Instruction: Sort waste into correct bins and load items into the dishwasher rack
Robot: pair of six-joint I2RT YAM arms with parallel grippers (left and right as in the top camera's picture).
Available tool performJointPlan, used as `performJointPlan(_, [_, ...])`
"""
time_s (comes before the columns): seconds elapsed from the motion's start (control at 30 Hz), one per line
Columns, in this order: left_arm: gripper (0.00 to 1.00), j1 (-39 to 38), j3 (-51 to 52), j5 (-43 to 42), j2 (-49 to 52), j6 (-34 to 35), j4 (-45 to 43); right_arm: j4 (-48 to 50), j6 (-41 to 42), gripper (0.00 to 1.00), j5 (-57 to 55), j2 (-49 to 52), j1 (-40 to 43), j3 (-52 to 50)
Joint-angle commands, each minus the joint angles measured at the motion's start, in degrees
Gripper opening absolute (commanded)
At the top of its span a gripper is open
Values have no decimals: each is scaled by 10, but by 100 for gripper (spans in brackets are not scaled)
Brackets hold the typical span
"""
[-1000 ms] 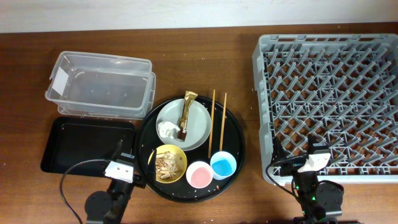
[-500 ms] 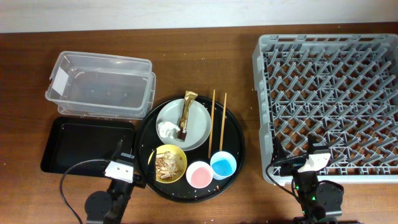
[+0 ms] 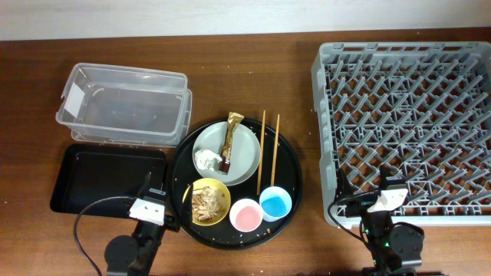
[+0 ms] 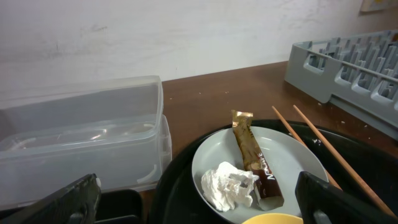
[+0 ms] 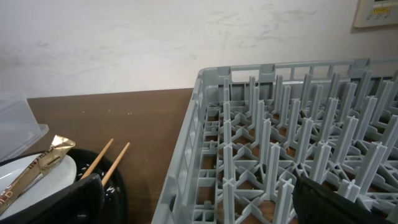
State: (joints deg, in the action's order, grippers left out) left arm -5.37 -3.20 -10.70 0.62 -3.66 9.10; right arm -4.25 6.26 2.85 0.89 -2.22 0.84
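Note:
A pale grey-green plate [image 3: 239, 157] on the round black tray [image 3: 288, 172] holds a crumpled white tissue [image 3: 205, 159] and a gold-and-brown wrapper [image 3: 231, 138]. The yellow bowl [image 3: 211, 202] holds food scraps. A pink cup [image 3: 245, 215], a light blue cup [image 3: 275, 203] and two chopsticks [image 3: 268, 149] lie beside them. The grey rack [image 3: 406, 123] is at the right. The clear box [image 3: 123, 103] and the shallow black tray [image 3: 103, 178] are at the left. My left gripper [image 4: 199, 205] is open before the plate [image 4: 292, 162], tissue [image 4: 227, 183] and wrapper [image 4: 252, 152]. My right gripper [image 5: 199, 202] is open at the rack's edge [image 5: 186, 155].
The wooden table runs to a white wall at the back. In the right wrist view the chopsticks [image 5: 106, 158] lie left of the rack. The clear box [image 4: 81, 143] fills the left of the left wrist view. Rice grains dot the round tray.

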Motion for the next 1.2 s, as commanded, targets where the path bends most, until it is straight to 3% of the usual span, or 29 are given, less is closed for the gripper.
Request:
performJointPlan(0.0, [100,-2,4,0,-3,-7,-3,2,2,98,3,-7,4,-5])
performJointPlan(1.17, [100,-2,4,0,-3,-7,-3,2,2,98,3,-7,4,-5])
